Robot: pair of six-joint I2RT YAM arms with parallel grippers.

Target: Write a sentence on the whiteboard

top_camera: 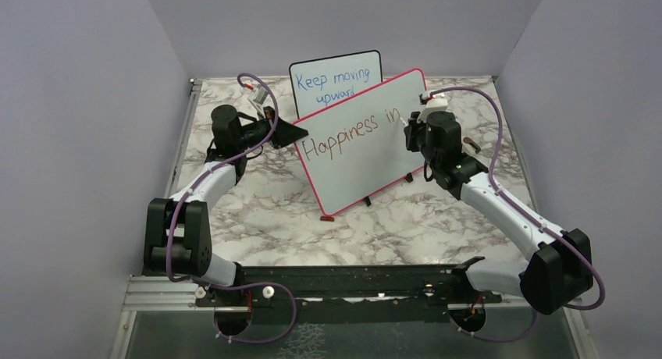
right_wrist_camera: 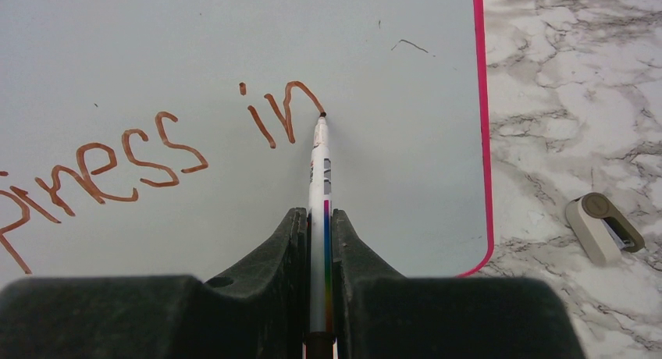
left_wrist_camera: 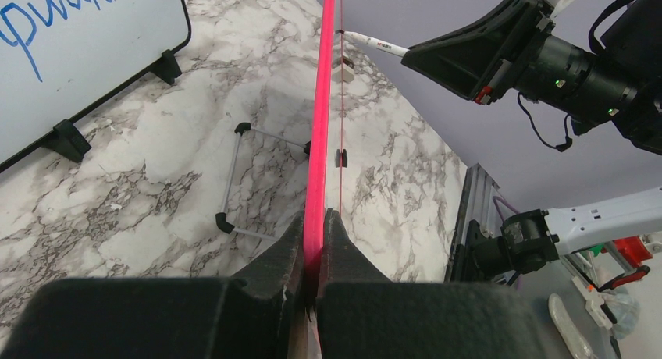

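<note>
The whiteboard (top_camera: 367, 152) with a pink-red frame stands tilted in the middle of the table. Brownish-red writing on it reads "Happiness in" (top_camera: 355, 134). My left gripper (left_wrist_camera: 314, 222) is shut on the board's left edge (left_wrist_camera: 320, 125), seen edge-on in the left wrist view. My right gripper (right_wrist_camera: 318, 218) is shut on a white marker (right_wrist_camera: 319, 179). The marker tip touches the board at the end of "in" (right_wrist_camera: 281, 113). The right gripper (top_camera: 411, 129) is at the board's right part in the top view.
A smaller black-framed board (top_camera: 336, 82) with blue "Keep moving upward" stands behind the whiteboard. A tan stapler-like object (right_wrist_camera: 603, 226) lies on the marble table right of the board. A wire stand (left_wrist_camera: 234, 175) lies behind the board.
</note>
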